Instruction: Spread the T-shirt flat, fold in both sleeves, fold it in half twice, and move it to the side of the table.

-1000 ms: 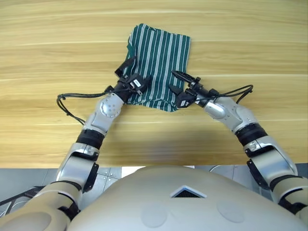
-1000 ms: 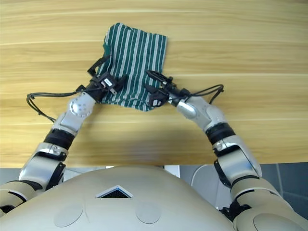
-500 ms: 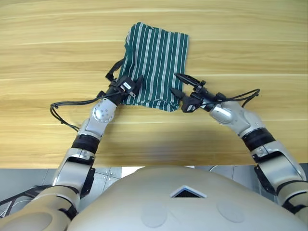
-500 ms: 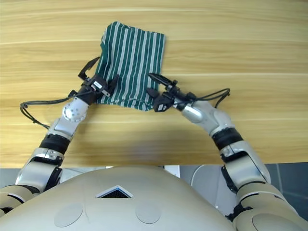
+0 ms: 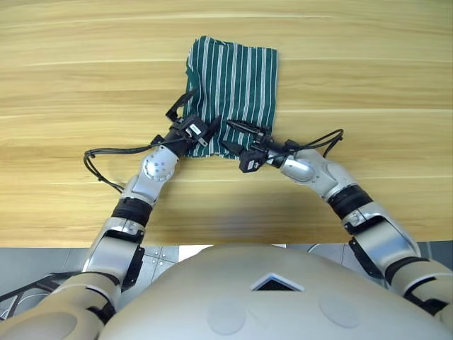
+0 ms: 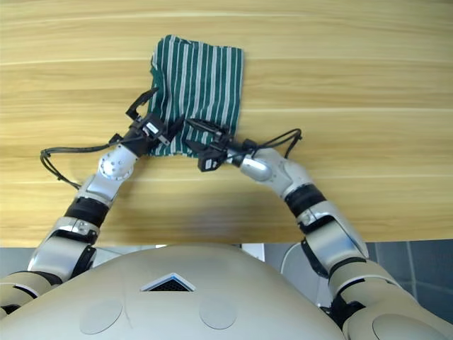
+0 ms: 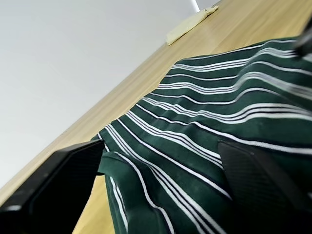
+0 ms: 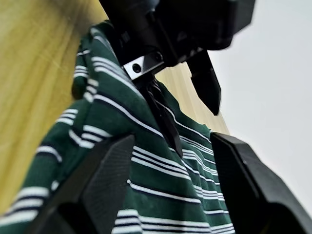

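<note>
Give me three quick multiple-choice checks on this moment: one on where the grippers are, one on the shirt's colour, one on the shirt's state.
1. Where are the left gripper and right gripper on the T-shirt?
A. at its far edge
B. at its near edge
C. well off the cloth

2. What colour is the T-shirt?
A. green with white stripes
B. plain red
C. blue with dots

3. What state is the T-shirt in?
A. spread flat, sleeves out
B. crumpled in a heap
C. folded into a compact rectangle

Answers:
1 B: both are at the edge closest to the robot.
2 A: white stripes run along the green cloth.
3 C: no sleeve sticks out, and it lies as a rough rectangle on the table.
</note>
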Tool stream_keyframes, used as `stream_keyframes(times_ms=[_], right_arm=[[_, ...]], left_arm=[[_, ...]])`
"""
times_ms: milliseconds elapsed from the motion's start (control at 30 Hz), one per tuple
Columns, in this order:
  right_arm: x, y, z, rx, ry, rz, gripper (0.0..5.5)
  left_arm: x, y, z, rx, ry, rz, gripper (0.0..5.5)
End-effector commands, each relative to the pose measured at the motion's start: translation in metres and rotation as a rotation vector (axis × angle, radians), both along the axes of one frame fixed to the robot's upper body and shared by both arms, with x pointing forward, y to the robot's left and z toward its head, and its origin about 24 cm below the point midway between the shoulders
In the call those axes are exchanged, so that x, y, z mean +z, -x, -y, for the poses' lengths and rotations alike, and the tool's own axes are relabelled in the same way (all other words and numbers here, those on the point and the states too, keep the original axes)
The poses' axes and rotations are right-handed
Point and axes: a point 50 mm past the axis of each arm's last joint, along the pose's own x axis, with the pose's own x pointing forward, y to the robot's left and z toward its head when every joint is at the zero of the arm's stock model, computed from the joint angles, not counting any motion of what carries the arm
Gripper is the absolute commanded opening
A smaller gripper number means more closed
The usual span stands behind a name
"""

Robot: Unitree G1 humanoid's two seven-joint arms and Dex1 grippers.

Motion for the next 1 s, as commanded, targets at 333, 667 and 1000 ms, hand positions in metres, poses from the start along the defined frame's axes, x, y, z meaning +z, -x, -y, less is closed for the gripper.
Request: stream_keyframes(times_ms=[333, 667, 1000], right_arm=[[-0.011, 0.022, 0.029, 0.029, 0.094, -0.046, 2.88], [-0.010, 0.017, 0.030, 0.015, 0.098, -0.032, 2.88], [0.023, 0.030, 0.053, 0.046, 0.014, 0.044, 2.88]], left_arm=[[0.018, 0.000, -0.034, 0.112, -0.054, 0.083, 4.32], [0.023, 0.004, -0.043, 0.125, -0.055, 0.093, 4.32], [0.066, -0.019, -0.097, 0.299, -0.050, 0.289, 4.32]])
